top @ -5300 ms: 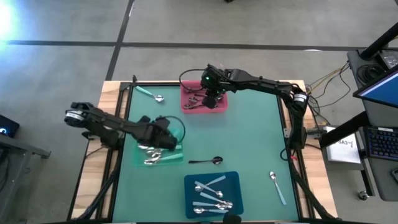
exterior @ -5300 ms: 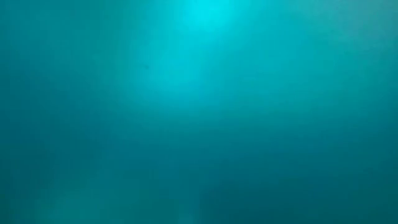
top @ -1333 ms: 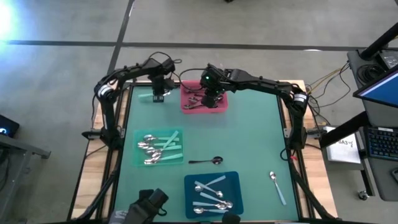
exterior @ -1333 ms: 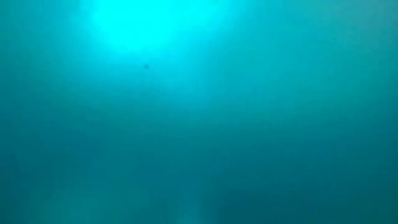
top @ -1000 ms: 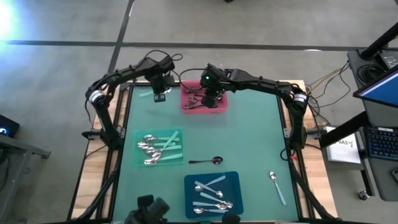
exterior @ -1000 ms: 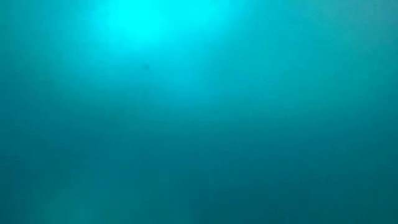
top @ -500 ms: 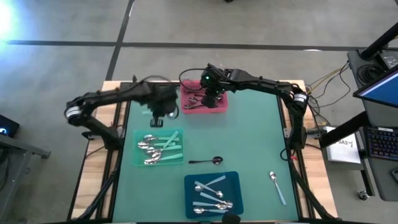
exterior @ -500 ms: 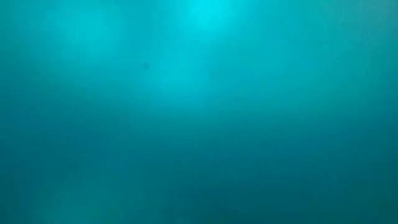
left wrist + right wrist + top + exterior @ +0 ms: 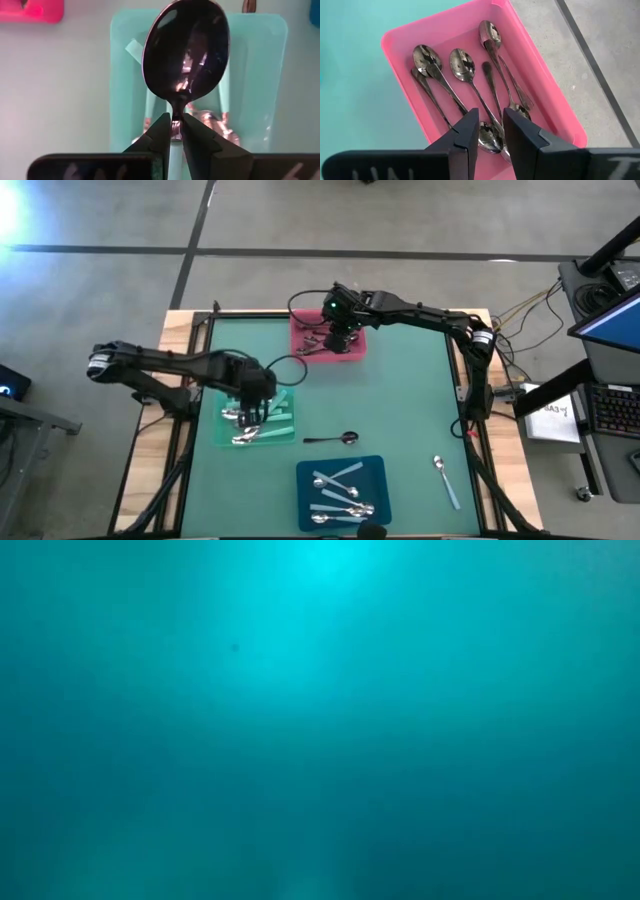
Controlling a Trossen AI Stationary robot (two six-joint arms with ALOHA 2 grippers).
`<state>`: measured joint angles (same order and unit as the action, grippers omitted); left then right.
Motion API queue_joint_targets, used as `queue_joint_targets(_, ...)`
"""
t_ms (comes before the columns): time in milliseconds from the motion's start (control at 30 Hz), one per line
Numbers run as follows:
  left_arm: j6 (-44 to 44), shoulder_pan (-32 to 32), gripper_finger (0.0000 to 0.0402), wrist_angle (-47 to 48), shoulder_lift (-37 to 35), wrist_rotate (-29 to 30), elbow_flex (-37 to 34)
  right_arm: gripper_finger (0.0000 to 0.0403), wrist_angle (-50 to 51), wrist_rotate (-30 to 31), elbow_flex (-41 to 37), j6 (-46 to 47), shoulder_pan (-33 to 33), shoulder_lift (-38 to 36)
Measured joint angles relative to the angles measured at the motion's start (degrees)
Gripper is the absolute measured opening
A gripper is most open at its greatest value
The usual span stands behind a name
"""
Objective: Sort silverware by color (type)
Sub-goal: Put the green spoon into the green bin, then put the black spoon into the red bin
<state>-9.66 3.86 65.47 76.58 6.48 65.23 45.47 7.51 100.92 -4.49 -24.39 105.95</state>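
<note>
High view: left gripper (image 9: 254,402) over the green tray (image 9: 285,435), hiding part of its spoons (image 9: 240,436); fingers too small to judge here. Right gripper (image 9: 338,332) above the pink tray (image 9: 354,352), covering most of its contents. Elsewhere on the mat (image 9: 400,400): blue tray (image 9: 375,470) with pale-handled spoons (image 9: 340,498), a dark spoon (image 9: 338,438) lying alone between green and blue trays, a blue-handled spoon (image 9: 446,481) alone near the right edge.

Low view: nothing but a teal haze; no object to make out.

Left wrist view: fingers (image 9: 161,134) pinched on the neck of a held spoon (image 9: 186,52), bowl dark and shiny, handle colour hidden behind the fingers. Green tray (image 9: 260,75) below, its spoons mostly blocked by the bowl. Grip plain here, unreadable from above.

Right wrist view: fingers (image 9: 468,131) slightly parted, gripping nothing, hanging over the pink tray (image 9: 400,45). Plain metal spoons (image 9: 462,65) inside, about six, some overlapped or cut off by the fingers; partly hidden in the high view.
</note>
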Motion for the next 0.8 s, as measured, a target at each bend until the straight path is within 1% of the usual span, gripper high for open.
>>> queue_joint_targets(133,-4.96,0.62,0.0038,0.02,0.15,0.06,-0.04,0.0079,0.00,0.00,0.00,0.00,0.01,0.00)
queue_joint_targets(300,-6.13,0.54,0.0056,0.31,0.15,2.08,-0.04,0.0079,0.00,0.00,0.00,0.00,-0.01,0.00)
queue_joint_targets(400,-6.80,0.54,0.0065,0.56,0.15,2.10,-0.04,0.0079,0.00,0.00,0.00,0.00,0.01,0.00)
queue_joint_targets(533,-10.85,0.83,0.0069,0.90,0.15,1.83,-0.04,0.0079,0.00,0.02,0.00,0.00,-0.01,0.00)
queue_joint_targets(667,-14.33,2.26,0.0070,2.45,0.15,-1.80,-0.04,0.0079,0.00,0.01,0.00,0.00,0.00,0.00)
queue_joint_targets(800,-19.09,6.50,0.0070,3.04,0.15,-4.02,-0.02,0.0079,-1.83,0.00,0.00,-0.02,0.01,0.00)
